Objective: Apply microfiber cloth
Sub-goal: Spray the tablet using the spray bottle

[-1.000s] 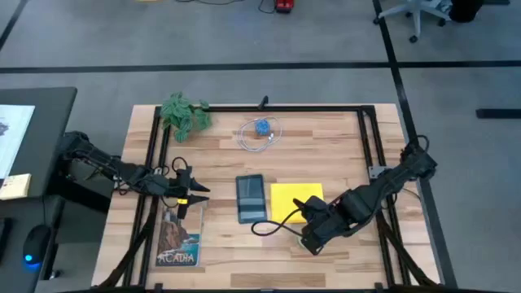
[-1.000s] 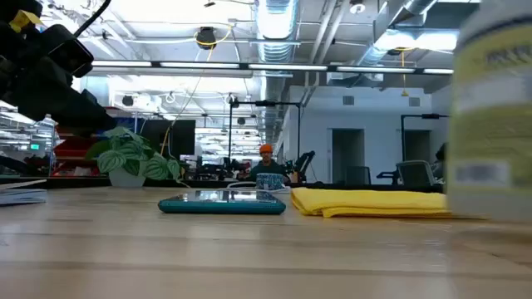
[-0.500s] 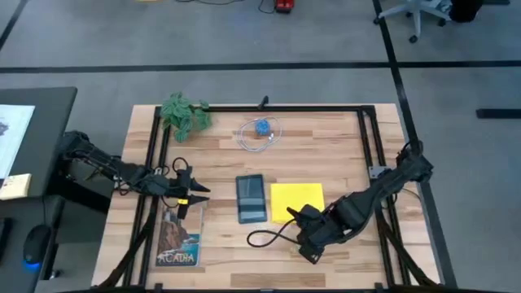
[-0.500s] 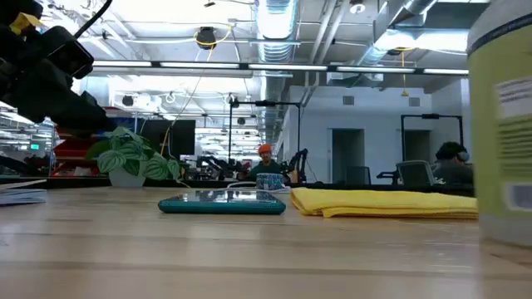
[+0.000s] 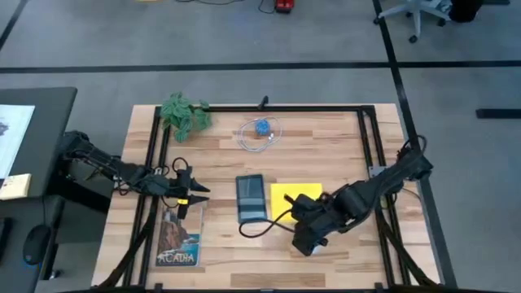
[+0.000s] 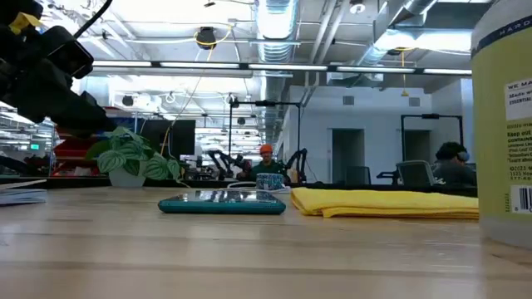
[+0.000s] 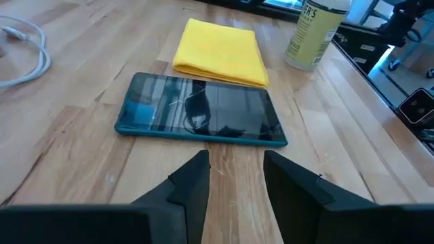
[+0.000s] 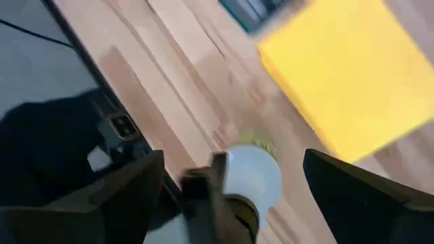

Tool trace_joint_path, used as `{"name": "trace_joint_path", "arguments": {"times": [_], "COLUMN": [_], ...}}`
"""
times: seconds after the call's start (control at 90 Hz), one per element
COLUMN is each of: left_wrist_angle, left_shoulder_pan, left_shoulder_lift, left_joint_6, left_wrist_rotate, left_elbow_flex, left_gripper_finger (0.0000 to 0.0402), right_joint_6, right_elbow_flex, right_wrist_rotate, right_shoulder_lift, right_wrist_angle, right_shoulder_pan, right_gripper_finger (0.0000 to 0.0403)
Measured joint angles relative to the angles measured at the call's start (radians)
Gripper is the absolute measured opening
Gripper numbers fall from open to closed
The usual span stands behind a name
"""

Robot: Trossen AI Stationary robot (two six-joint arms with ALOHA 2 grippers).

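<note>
Yellow and folded flat, the microfiber cloth [image 5: 291,198] lies on the wooden table [image 5: 326,150], just at 3 o'clock of the dark tablet [image 5: 251,198], their edges near each other. My right gripper [image 5: 303,233] sits at 6 o'clock of the cloth; between its fingers I see a bottle [image 8: 252,177] from above, but I cannot tell whether they grip it. In the low view the bottle [image 6: 503,124] stands upright beside the cloth [image 6: 382,202]. My left gripper [image 7: 235,177] waits at 9 o'clock of the tablet, fingers parted, holding nothing.
</note>
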Motion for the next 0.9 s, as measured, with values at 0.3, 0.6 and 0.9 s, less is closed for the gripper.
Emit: {"name": "trace_joint_path", "arguments": {"times": [0.3, 0.6, 0.9], "left_wrist_angle": [0.202, 0.212, 0.208], "left_shoulder_pan": [0.000, 0.000, -0.018], "left_shoulder_lift": [0.001, 0.036, 0.150], "left_joint_6": [0.122, 0.135, 0.168], "left_wrist_rotate": [-0.056, -0.151, -0.172], "left_elbow_flex": [-0.005, -0.003, 0.017], "left_gripper_finger": [0.0106, 0.0069, 0.0019], "right_joint_6": [-0.288, -0.595, -0.739], "right_elbow_flex": [0.087, -0.176, -0.515], "right_wrist_rotate": [0.081, -0.030, -0.227], "right_shoulder_lift": [-0.002, 0.008, 0.008], "right_wrist_angle": [-0.046, 0.147, 0.522], "right_shoulder_pan": [-0.145, -0.482, -0.647], "right_gripper_finger": [0.0331, 0.0331, 0.0331]}}
